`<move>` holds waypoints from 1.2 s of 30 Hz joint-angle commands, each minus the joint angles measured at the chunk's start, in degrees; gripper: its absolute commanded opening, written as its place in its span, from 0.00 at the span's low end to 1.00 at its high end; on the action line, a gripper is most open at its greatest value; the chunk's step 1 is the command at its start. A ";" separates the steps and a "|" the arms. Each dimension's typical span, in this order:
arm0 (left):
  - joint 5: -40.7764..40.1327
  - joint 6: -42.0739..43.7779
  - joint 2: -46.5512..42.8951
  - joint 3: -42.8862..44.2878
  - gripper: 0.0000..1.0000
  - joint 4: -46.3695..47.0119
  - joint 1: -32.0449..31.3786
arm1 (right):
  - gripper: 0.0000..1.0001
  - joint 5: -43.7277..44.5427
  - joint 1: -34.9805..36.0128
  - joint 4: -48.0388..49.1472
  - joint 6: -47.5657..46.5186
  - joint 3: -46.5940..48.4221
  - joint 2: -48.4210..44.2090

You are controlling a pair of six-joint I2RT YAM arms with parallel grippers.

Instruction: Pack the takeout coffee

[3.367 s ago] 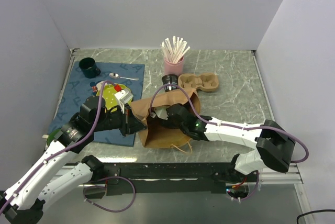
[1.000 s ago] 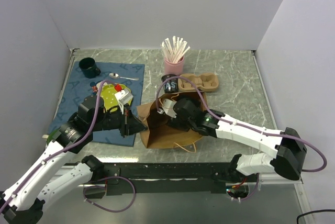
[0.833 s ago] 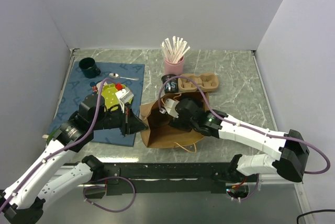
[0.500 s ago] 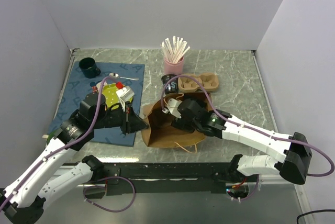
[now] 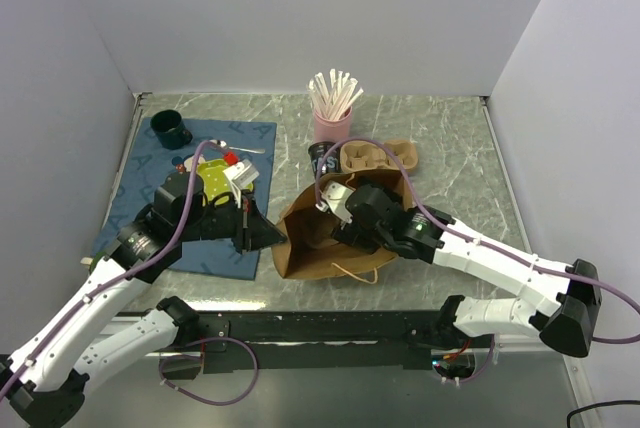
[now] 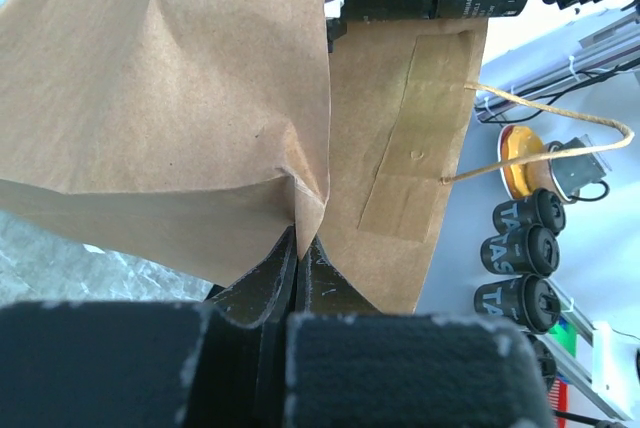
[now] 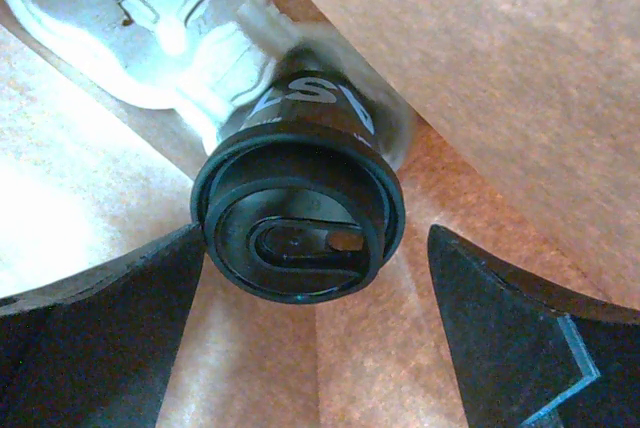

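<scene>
the left gripper (image 5: 262, 234) is clenched on the paper bag (image 5: 312, 254) — in the left wrist view its fingers (image 6: 262, 273) press together with a pinched fold of brown paper caught between them, at the bag's left edge. the bag lies on the table (image 5: 450, 168) just right of the blue mat (image 5: 140, 173), its mouth open. a twine handle is fixed to the bag by a paper patch (image 6: 415, 138).

the right gripper (image 7: 315, 238) is at the bag's mouth with its fingers spread wide, grasping nothing. in the right wrist view the coffee cup (image 7: 297, 218), black with a black sip lid, sits centred between the fingers and touches neither. its lid faces the camera and there is brown paper on nearly every side. the cup's far end meets a lumpy white thing (image 7: 165, 8); what that is i cannot tell.

from above, a black cup (image 5: 320, 155) stands just past the bag's far rim, beside the pulp carrier (image 5: 380, 156) and near the pink cup (image 5: 332, 128) of wooden stirrers (image 5: 335, 93) — whether it is the same cup seen from the wrist, i cannot tell.
</scene>
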 commanded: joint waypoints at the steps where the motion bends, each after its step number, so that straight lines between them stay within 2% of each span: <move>1: 3.04 -1.10 0.61 2.62 0.01 0.84 -0.40 | 0.98 -0.31 -0.57 -1.20 2.75 2.70 -2.72; 20: 3.48 0.40 5.98 8.51 0.01 -2.06 -0.40 | 0.93 -2.42 0.04 -4.63 6.00 5.16 -4.47; 28: 1.99 -1.71 7.29 9.21 0.01 -1.70 -0.40 | 0.91 -3.65 0.22 -6.30 6.26 7.71 -5.53; 36: -0.38 -2.59 9.05 12.02 0.09 -2.93 -0.40 | 0.88 -4.62 1.19 -8.76 7.49 10.35 -6.49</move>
